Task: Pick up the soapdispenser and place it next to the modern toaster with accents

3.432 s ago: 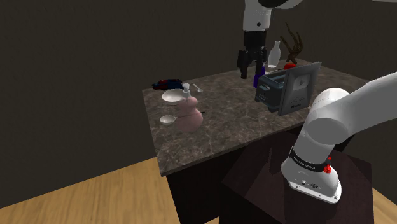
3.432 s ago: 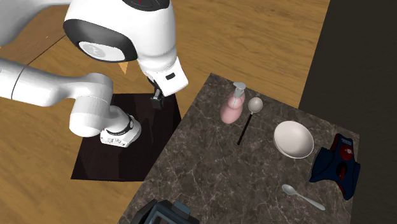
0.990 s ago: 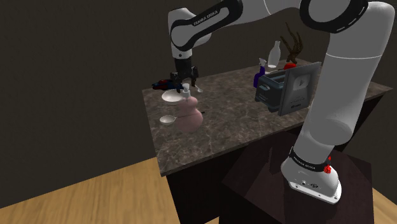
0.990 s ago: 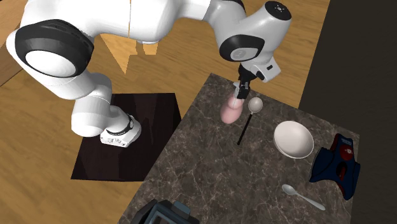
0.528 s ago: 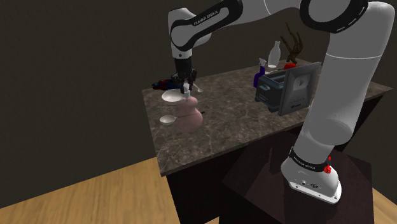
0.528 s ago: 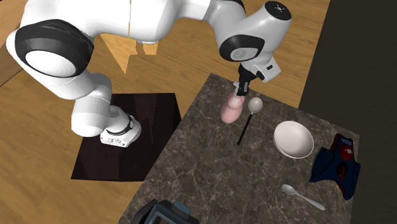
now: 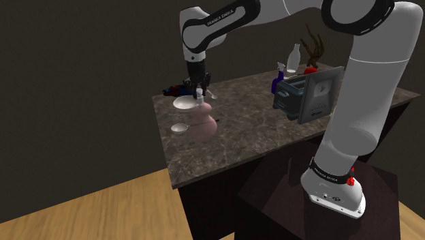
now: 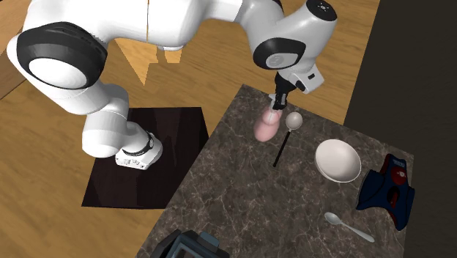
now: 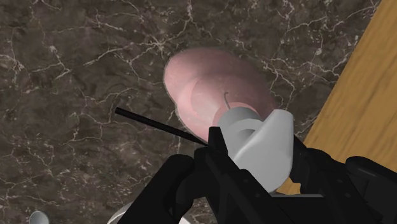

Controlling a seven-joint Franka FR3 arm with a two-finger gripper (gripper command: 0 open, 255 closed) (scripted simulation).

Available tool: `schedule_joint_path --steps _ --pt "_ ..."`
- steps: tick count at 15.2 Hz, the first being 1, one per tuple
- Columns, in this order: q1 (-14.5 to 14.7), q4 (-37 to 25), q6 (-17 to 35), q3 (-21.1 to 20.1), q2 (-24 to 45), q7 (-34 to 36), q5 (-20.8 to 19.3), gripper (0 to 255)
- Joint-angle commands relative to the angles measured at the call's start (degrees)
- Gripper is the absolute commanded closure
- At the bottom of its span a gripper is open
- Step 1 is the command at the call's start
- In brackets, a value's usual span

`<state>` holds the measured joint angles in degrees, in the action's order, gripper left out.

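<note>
The gripper (image 8: 275, 107) stands upright over the pink soap dispenser (image 8: 264, 130). In the wrist view its black fingers (image 9: 186, 183) are clenched on the white pump head from both sides. The dispenser stands upright on the dark marbled counter (image 8: 234, 190), near the counter's edge at the second exterior view's 12 o'clock.

In that view a ladle (image 8: 294, 119) lies just beside the dispenser at 3 o'clock. Its cup is close to the pump, and its thin black handle runs toward 6 o'clock past the pink body. A white bowl (image 8: 337, 160) sits at the dispenser's 4 o'clock, a spoon (image 8: 350, 227) at 5 o'clock, and a blue-and-red item (image 8: 387, 189) farther out at 4 o'clock.

The toaster (image 7: 291, 97) is well apart from the dispenser, at its 7 o'clock in the second exterior view and at its 3 o'clock in the shoulder view. In the shoulder view a blue spray bottle (image 7: 277, 83) and a white bottle (image 7: 294, 58) stand close by the toaster, at its 11 and 12 o'clock.
</note>
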<state>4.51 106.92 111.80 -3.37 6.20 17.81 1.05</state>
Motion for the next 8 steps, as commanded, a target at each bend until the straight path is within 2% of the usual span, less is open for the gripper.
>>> schedule_joint_path --steps 1,8 --pt "0.0 -1.0 -1.4 0.0 -0.4 0.0 0.0 255" --pt "0.0 -5.4 -6.6 0.0 -1.2 0.1 0.0 255"
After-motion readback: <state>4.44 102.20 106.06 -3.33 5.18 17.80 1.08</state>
